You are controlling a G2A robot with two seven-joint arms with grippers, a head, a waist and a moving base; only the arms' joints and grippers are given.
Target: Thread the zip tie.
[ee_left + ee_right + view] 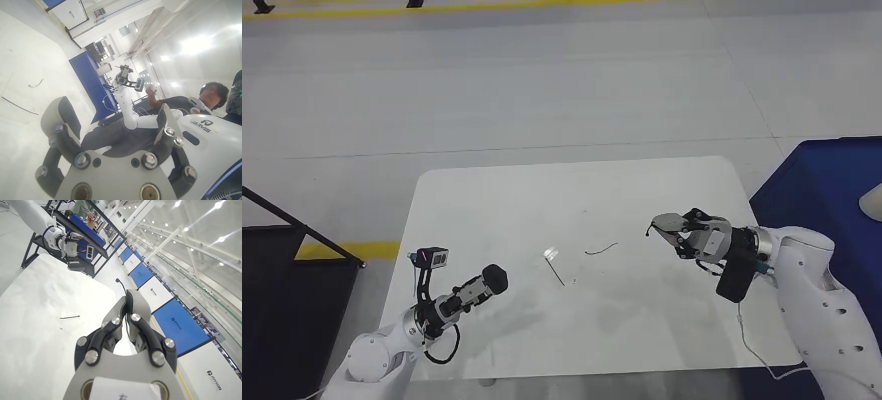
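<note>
Gripper on right arm (127, 298) clamps thin black plastic zip tie (122, 287), head poking past tips; left gripper (113, 106) gapes wide, empty.

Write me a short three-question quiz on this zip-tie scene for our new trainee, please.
1. True or false: the left gripper is shut on a zip tie.
2. What holds the black zip tie? A) left gripper B) right gripper C) neither
3. Fill in: the number of loose zip ties lying on the table is ___.

Key: 1. False, it is open and empty. 2. B. 3. Two.
</note>
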